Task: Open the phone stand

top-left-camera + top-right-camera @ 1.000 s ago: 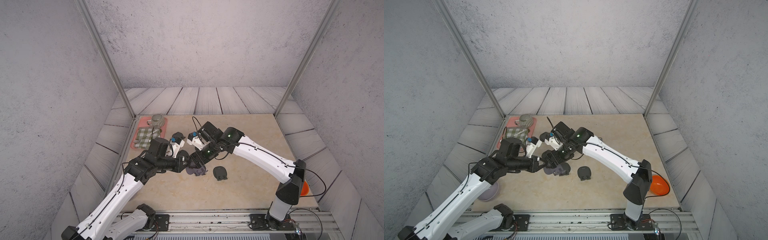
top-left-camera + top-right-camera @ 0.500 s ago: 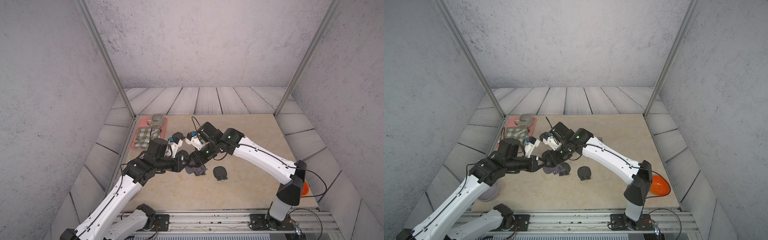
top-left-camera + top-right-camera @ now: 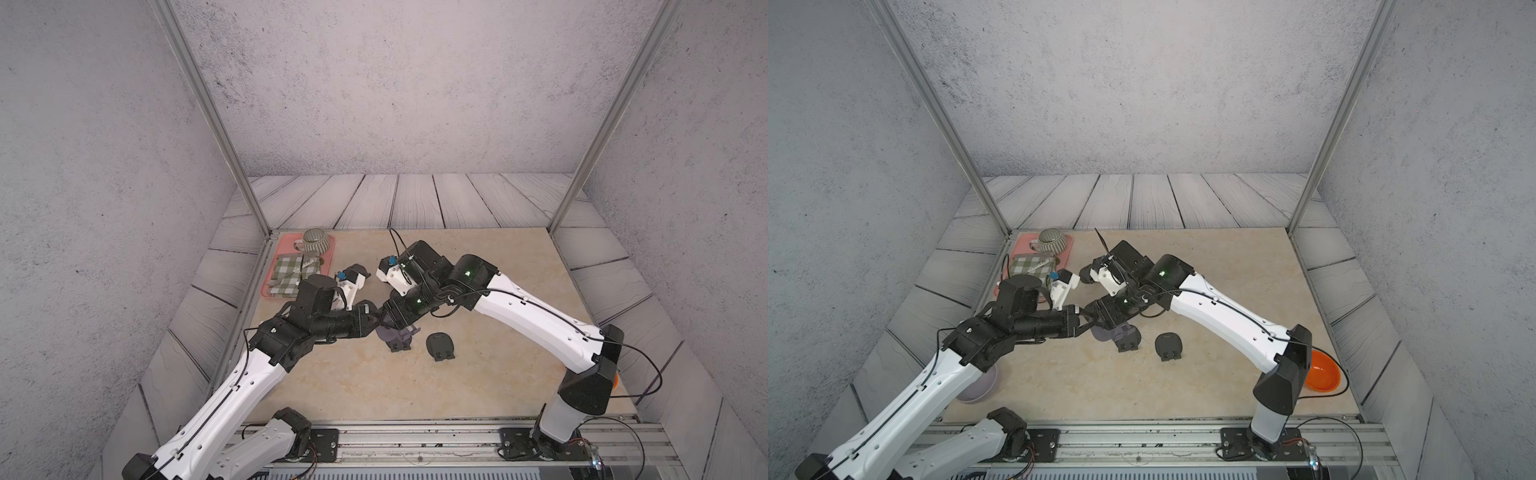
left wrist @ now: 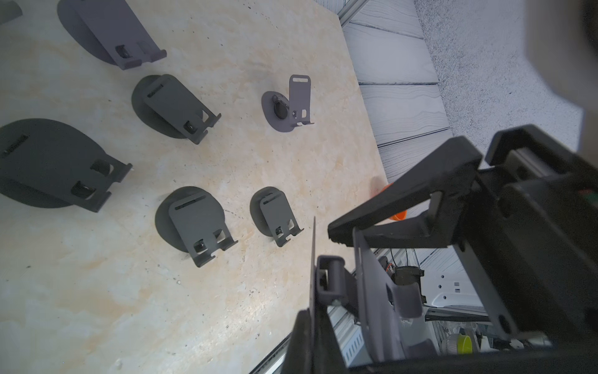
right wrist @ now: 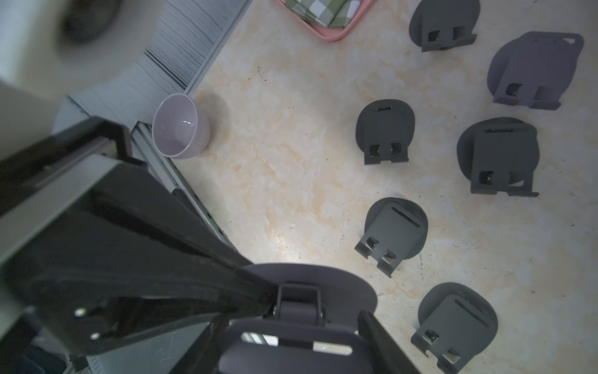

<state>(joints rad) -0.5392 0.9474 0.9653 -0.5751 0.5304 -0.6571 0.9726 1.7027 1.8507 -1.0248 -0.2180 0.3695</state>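
Right jaws narrowed, phone stand (image 4: pixel 372 298) purple — part-open

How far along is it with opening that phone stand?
Done: the purple phone stand is gripped, with the left gripper clamped on the edge of its round base. In hand: the right gripper holds the back plate, which is partly swung off the base. Left: swing the plate fully open, then probably release.
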